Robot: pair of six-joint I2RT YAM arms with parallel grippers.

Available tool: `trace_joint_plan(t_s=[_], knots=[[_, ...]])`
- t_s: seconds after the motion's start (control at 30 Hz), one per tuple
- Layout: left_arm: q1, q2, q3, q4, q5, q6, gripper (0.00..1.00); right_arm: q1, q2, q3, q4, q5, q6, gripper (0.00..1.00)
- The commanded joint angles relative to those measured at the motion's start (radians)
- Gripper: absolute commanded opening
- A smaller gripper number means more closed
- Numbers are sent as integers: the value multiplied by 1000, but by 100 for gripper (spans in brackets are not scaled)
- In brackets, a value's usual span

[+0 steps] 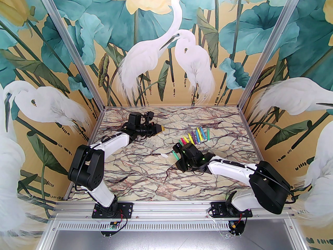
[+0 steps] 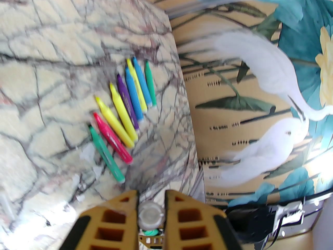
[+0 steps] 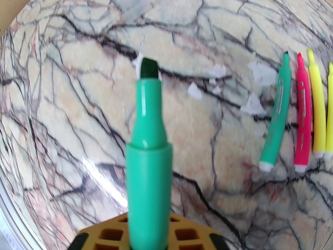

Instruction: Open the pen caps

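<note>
Right gripper (image 3: 148, 232): clenched on the barrel of a green marker pen (image 3: 148, 150) that points away from the wrist camera.
Held pen's nib (image 3: 149, 68): a bare, dark green chisel tip.
Left gripper (image 2: 151, 194): yellow fingers closed on a clear pen cap (image 2: 151, 213), which is seen end-on as a round translucent disc. The gripper is over the far-left part of the table.
Row of pens (image 1: 195, 136): the pens lie side by side on the table, just beyond the right gripper. Their bodies are green, pink, yellow, purple and blue, with white ends. The green and pink ones nearest the right gripper show bare nibs.
Scraps: several flat white scraps are scattered on the table beside the green end of the row.
Writing: a line of print runs along the barrels of the row's green pen (image 3: 278, 113) and pink pen (image 3: 303, 111). It is too blurred to read.
Table (image 1: 145, 181): a marble pattern, cream with dark veins.
Walls (image 1: 166, 61): a mural of white egrets among teal leaves.
</note>
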Motion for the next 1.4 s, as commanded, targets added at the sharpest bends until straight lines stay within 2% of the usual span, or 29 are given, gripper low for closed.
trace_joint_plan(t_s=[0.0, 0.1, 0.2, 0.53, 0.87, 1.37], knots=[[-5, 13, 36, -89, -58, 47, 0, -2, -33, 2, 6, 53, 15, 0], [-5, 9, 76, -255, -187, 141, 0, -12, -19, 33, 15, 95, 46, 0], [-8, 9, 104, -382, -266, 210, 0, -30, 20, 84, -1, 149, 77, 0], [-42, 27, 142, -605, -465, 320, 0, -75, 197, 270, -89, 227, 136, 0], [-110, 127, 220, -721, -550, 351, 0, -77, 336, 365, -131, 265, 166, 4], [-163, 272, 306, -773, -570, 361, 0, -77, 425, 385, -118, 239, 161, 9]])
